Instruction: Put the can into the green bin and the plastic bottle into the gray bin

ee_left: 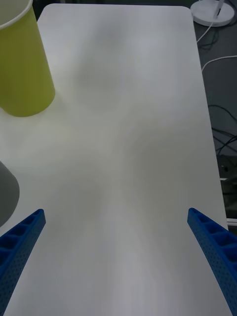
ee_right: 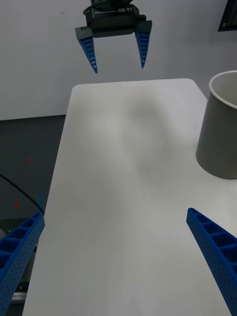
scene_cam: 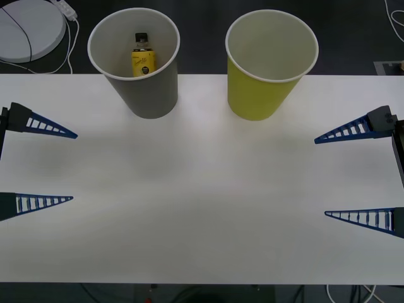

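a: blue fingers sat closest, the left hand (scene_cam: 38,165) and the right hand (scene_cam: 360,175) each spread wide and released, holding nothing, one at either side edge of the white surface (scene_cam: 202,208).

b: and the big things?

a: largest after the surface were the two cups at the far edge. the gray bin (scene_cam: 136,63) stood upright on the robot's left, the green bin (scene_cam: 270,63) upright to its right, apart from each other. the plastic bottle (scene_cam: 143,55) was inside the gray bin, cap up, leaning on the far wall.

b: the can?

a: i couldn't find one on the surface, and the visible part of the green bin's inside looked bare. i'd judge the bottle half done and the can unaccounted for.

b: how to do the step well?

a: keep both hands out wide so neither clips a cup, since those tall paper cups would tip easily.

b: anything in the way?

a: no. a white round base (scene_cam: 25,28) and cables (scene_cam: 69,38) lay off the surface, beyond the gray bin.
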